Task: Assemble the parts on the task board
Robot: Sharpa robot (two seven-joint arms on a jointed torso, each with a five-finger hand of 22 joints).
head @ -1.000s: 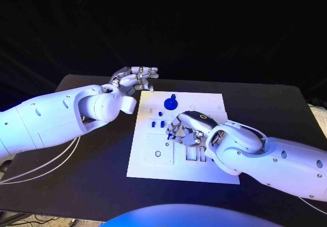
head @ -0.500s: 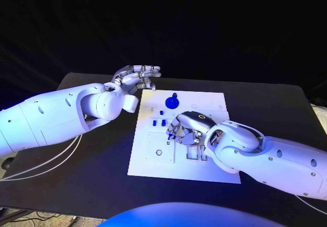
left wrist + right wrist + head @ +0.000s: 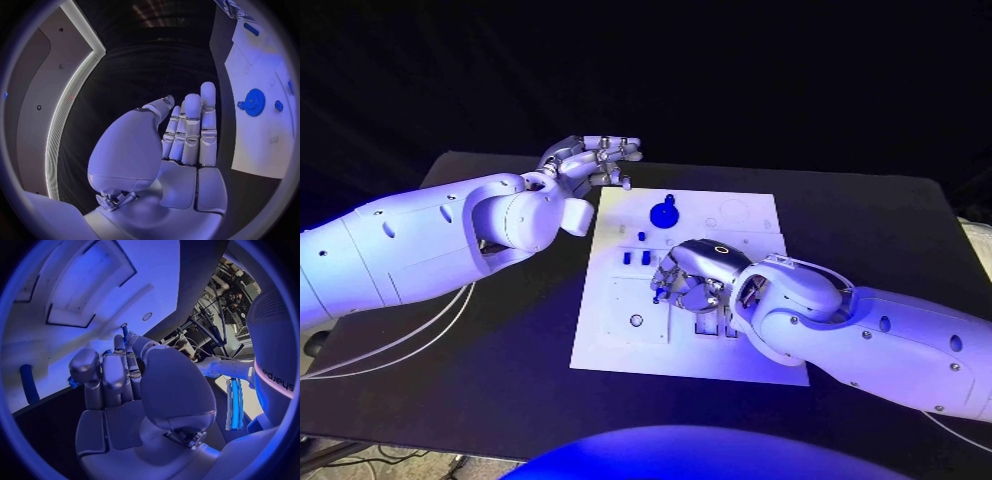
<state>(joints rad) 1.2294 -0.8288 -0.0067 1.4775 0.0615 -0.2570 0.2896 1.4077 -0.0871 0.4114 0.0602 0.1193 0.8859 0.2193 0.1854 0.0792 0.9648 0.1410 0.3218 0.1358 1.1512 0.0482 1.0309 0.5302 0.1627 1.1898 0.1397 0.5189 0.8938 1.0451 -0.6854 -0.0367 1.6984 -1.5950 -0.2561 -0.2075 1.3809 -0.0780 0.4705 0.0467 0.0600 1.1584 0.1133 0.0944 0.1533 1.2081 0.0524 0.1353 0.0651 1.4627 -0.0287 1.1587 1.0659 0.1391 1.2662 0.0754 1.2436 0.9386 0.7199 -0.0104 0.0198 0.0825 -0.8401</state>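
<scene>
The white task board (image 3: 747, 215) lies in the middle of the black table. A blue gear (image 3: 662, 214) stands near its far edge and shows in the left wrist view too (image 3: 254, 102). Small blue pegs (image 3: 635, 259) stand left of centre. My right hand (image 3: 692, 274) hovers low over the board's middle, fingers curled downward. It pinches a thin blue peg (image 3: 124, 333) at its fingertips. My left hand (image 3: 596, 160) hangs over the table by the board's far left corner. Its fingers (image 3: 192, 127) lie straight and together, holding nothing.
Empty slots lie near the board's front, partly under my right forearm. A blue piece (image 3: 25, 383) lies on the board beside the right hand. Black table (image 3: 488, 340) surrounds the board on all sides.
My right hand has settled slightly lower and leftward over the board's middle. The left hand has barely drifted by the far corner.
</scene>
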